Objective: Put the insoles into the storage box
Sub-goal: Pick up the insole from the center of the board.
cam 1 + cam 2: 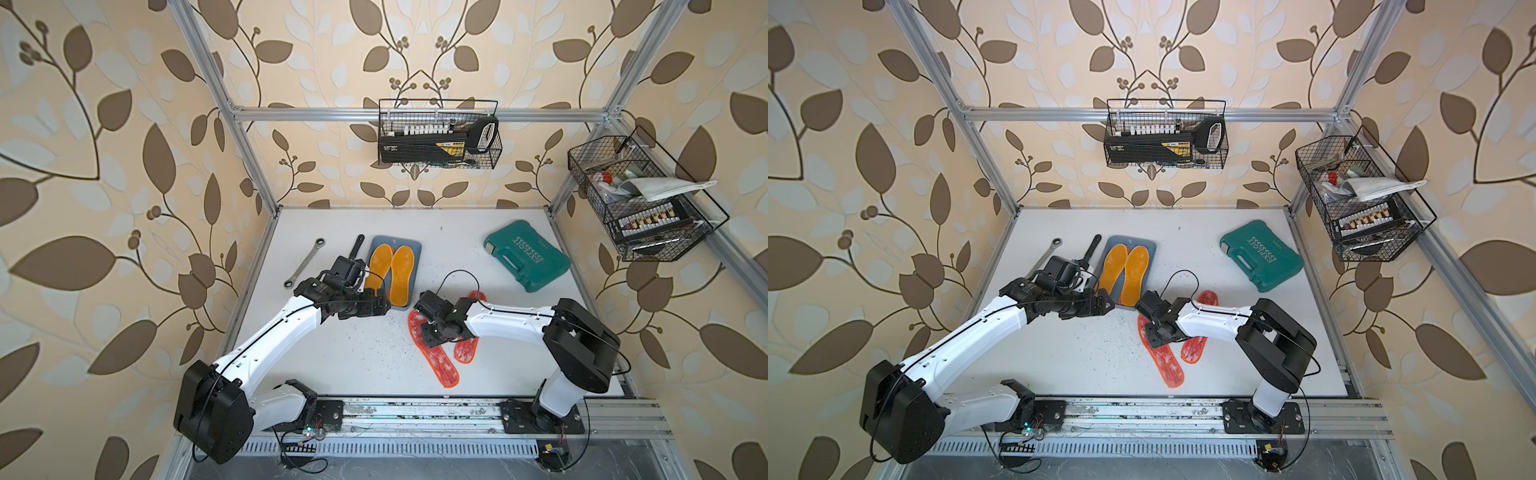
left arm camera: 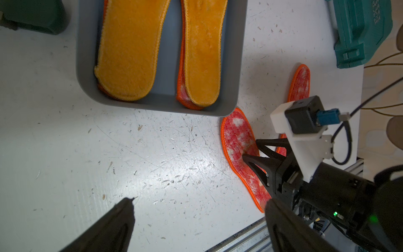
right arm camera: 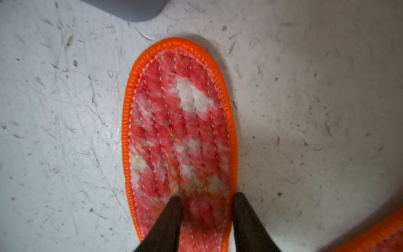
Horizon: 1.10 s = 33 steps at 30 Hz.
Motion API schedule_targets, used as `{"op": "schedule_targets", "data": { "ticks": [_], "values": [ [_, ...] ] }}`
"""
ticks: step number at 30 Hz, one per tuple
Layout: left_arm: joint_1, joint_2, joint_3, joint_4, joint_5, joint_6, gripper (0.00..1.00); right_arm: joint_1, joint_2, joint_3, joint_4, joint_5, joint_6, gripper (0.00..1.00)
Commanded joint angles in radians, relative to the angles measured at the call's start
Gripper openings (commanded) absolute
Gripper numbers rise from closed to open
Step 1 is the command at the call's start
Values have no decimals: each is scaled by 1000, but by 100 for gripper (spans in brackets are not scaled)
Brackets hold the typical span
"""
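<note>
The scratched white table (image 1: 340,357) carries a shallow blue-grey plastic storage box (image 1: 395,241), with two yellow-orange fabric insoles (image 1: 402,274) lying lengthwise inside it. A red-white mottled insole (image 3: 178,131) lies flat just beside it, its rounded end towards the box corner. My right gripper (image 3: 206,199) straddles its orange edge; I cannot tell whether it grips. My left gripper (image 2: 200,200) is spread wide and empty.

Teal tool case (image 1: 527,258): "EXPLOIT" in white, upside down in both top views. Smaller txt beside it & yellow label (image 1: 451,146) on black box (image 1: 409,151): illegible.
</note>
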<state>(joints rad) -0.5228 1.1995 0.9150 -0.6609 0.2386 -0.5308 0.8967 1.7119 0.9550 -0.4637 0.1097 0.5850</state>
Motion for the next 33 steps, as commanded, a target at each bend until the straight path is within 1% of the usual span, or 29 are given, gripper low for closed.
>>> {"op": "schedule_targets", "data": {
  "ticks": [1,5,9,10,12,16,19,22,25,29,31,33],
  "values": [
    [7,-9,-8,17,33,-17,96,5,78,-4,3,36,8,34],
    [6,-11,-16,19,36,-21,96,5,92,-21,26,36,24,20],
    [6,-6,-24,22,48,-24,95,5,56,-36,36,34,38,1],
    [7,-6,-24,23,50,-25,95,5,30,-45,44,32,46,0],
    [6,-11,-25,28,61,-33,94,5,-25,-56,41,28,59,0],
    [-10,-45,-38,60,78,-72,92,5,-182,-78,44,15,123,0],
    [-51,-92,-82,135,80,-152,89,3,-310,-84,54,23,198,0],
    [-114,-148,-153,267,56,-258,86,2,-406,-93,81,68,288,0],
    [-183,-169,-209,430,32,-338,84,-5,-456,-99,136,90,383,0],
    [-237,-122,-193,535,28,-356,81,-11,-475,-77,183,70,441,0],
    [-243,-89,-182,577,52,-355,76,-12,-484,-74,200,69,454,0],
    [-243,-53,-166,591,67,-345,68,-14,-493,-77,214,48,471,0]
  ]
}}
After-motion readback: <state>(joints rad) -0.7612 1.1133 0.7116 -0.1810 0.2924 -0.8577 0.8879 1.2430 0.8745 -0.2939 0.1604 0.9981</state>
